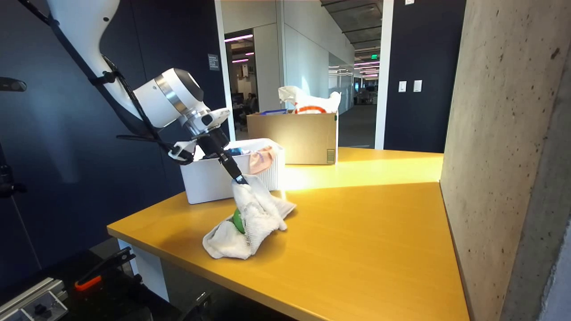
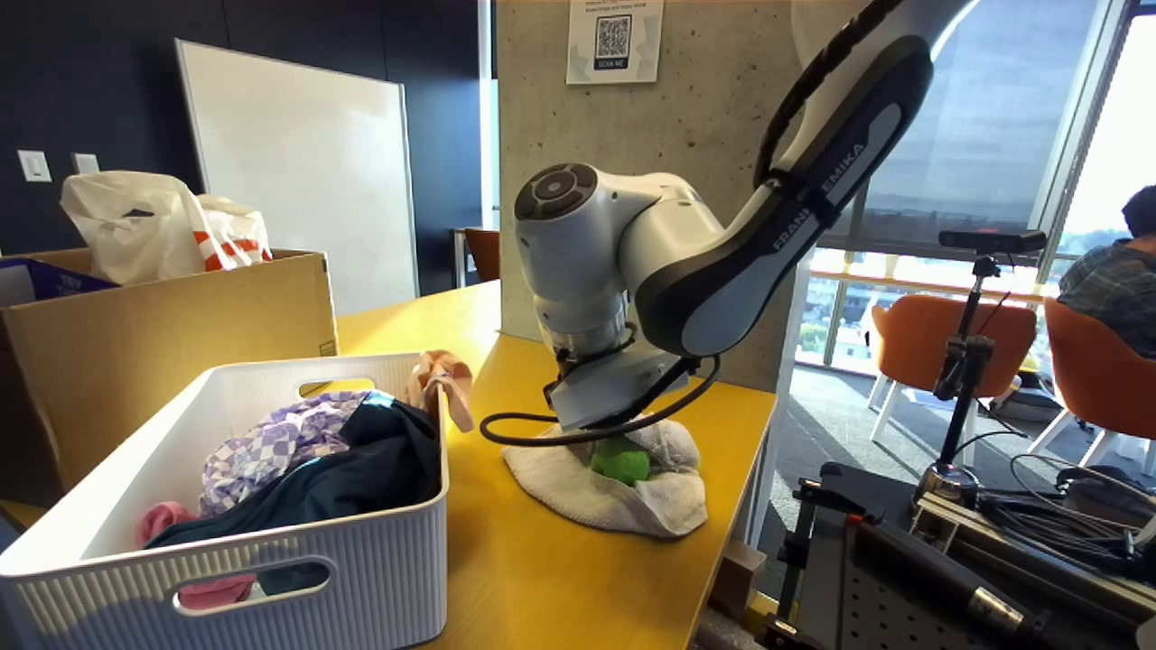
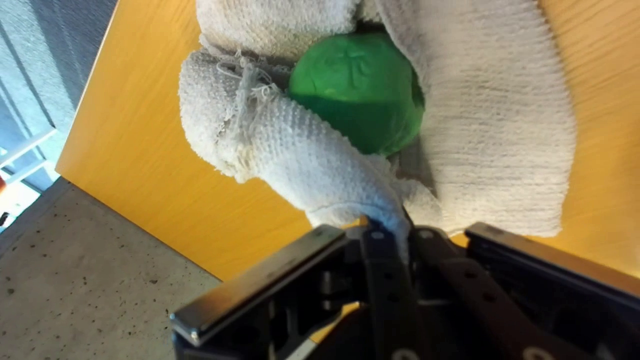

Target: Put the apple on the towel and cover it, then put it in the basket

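you had a raised fold of the towel (image 1: pixel 260 218) pinched above the table (image 1: pixel 357 223).
your gripper (image 1: pixel 241 180) was clamped on that fold, presumably so you could draw it over the apple (image 3: pixel 357 92), which lay on the towel, partly bare in the wrist view. in an exterior view the basket (image 1: pixel 208 183) stood just beyond, far and slightly left, likely handy for the final step.

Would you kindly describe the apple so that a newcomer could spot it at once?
On the yellow table, find the white basket; beside it is a rumpled pale towel, part of it pinched in the gripper. Partly covered in the towel's folds is the apple: round and bright green, standing out from the pale towel.
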Robot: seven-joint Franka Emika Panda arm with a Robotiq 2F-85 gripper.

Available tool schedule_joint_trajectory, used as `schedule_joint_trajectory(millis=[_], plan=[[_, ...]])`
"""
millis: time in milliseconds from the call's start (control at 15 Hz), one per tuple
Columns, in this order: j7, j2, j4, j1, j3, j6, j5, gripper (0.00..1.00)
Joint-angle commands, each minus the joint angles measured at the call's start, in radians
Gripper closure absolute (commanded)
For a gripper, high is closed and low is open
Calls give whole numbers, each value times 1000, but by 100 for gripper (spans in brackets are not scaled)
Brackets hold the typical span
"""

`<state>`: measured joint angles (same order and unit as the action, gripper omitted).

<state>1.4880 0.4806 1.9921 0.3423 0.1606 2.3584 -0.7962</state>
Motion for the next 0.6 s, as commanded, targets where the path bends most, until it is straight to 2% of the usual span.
schedule_joint_trajectory(millis=[0,133,533], plan=[[40,49,-51,-28,-40,-24,-24,70],[37,56,-56,-32,-42,-18,-23,65],[5,7,-29,-53,-62,-2,-6,22]])
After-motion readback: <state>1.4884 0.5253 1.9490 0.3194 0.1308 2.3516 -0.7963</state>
